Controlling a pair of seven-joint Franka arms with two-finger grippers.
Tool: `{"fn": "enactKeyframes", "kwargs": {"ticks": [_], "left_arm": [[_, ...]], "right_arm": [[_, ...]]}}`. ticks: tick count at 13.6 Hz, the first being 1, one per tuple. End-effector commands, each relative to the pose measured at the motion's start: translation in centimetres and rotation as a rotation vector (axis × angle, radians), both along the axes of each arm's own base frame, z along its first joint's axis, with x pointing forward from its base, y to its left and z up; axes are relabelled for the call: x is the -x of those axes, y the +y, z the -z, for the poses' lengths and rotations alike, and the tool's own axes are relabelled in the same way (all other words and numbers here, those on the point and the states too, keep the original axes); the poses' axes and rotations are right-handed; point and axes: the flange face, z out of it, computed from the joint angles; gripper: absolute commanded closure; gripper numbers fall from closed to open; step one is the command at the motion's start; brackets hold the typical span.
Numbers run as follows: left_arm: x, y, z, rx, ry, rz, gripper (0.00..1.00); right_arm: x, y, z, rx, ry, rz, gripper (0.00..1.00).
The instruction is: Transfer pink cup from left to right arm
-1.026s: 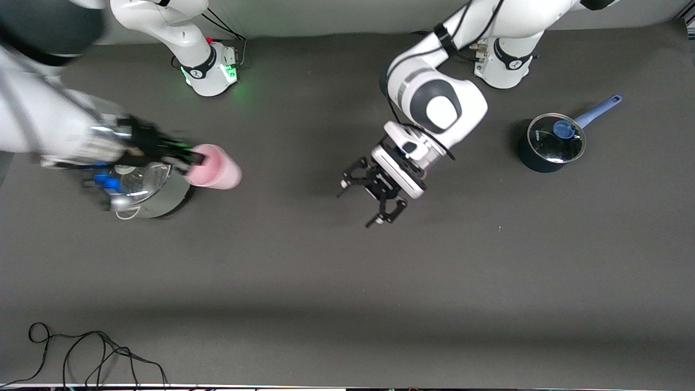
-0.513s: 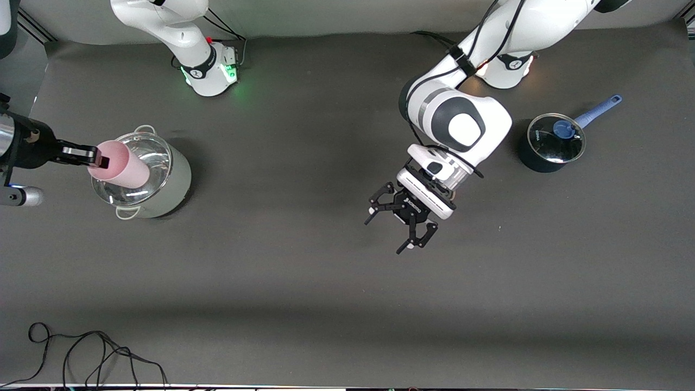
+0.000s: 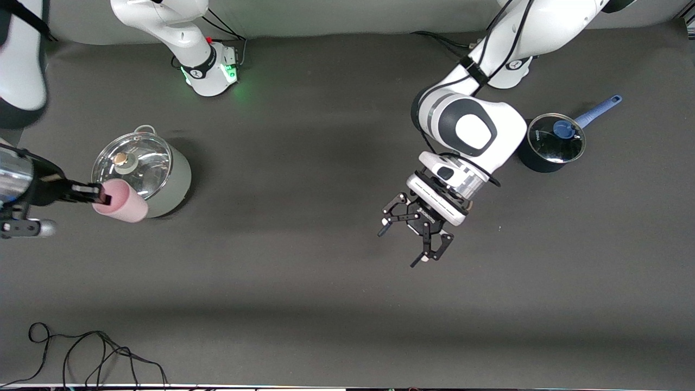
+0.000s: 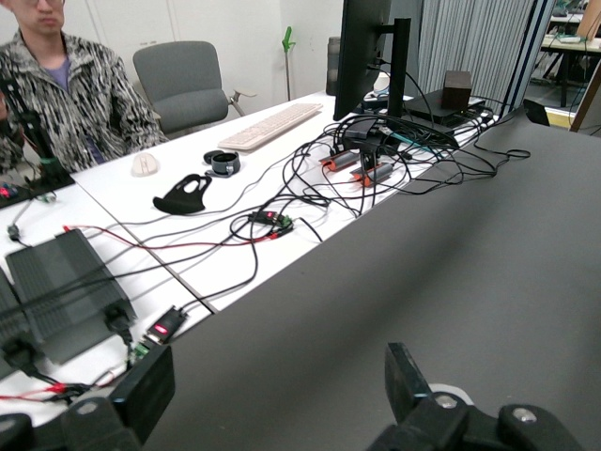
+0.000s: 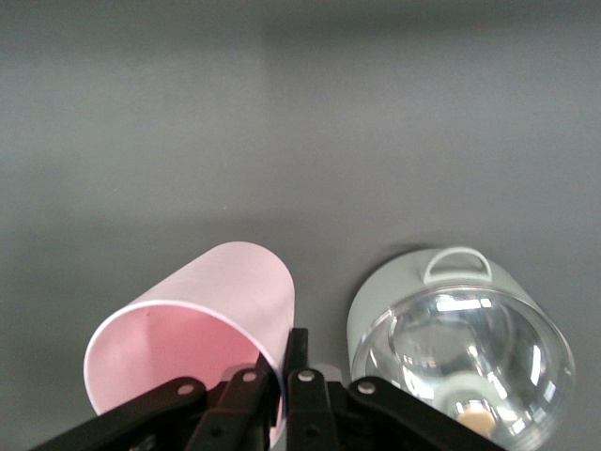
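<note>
The small pale pink plastic tumbler [image 3: 120, 201] was held on its side by its rim in the right pincer [image 3: 98, 194], whose slim black fingers [image 5: 246, 406] were closed on the rim wall, over the dark grey worktop [image 3: 304, 304] just beside the pale green pot with a glass lid [image 3: 142, 174], toward the right arm's end. The left pincer [image 3: 415, 239], a black skeletal claw, was spread wide with nothing in it, hanging over the bare middle of the worktop, well apart from the tumbler and from the small dark saucepan with a blue handle [image 3: 554, 142].
</note>
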Motion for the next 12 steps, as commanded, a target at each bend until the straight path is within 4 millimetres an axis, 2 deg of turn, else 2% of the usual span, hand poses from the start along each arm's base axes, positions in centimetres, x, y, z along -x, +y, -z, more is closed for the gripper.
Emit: {"fn": "enactKeyframes", "kwargs": {"ticks": [1, 4, 6, 9, 12], "left_arm": [[-0.9, 0.9, -0.4, 0.024, 0.017, 0.043, 0.00], [-2.0, 2.5, -1.5, 0.079, 0.093, 0.102, 0.00], [-2.8, 4.7, -2.5, 0.081, 0.141, 0.150, 0.00], [-4.3, 7.9, -4.9, 0.013, 0.264, 0.228, 0.00], [-4.6, 11.8, -7.8, -0.103, 0.441, 0.247, 0.00]], "right_arm": [[3.3, 0.3, 5.1, -0.001, -0.041, -0.013, 1.00], [4.1, 0.1, 12.1, 0.011, -0.075, 0.010, 1.00], [5.0, -0.2, 16.5, 0.023, -0.089, 0.019, 1.00], [5.7, -0.2, 21.7, 0.022, -0.041, 0.041, 1.00], [5.7, -0.1, 25.1, -0.051, 0.001, 0.071, 1.00]]}}
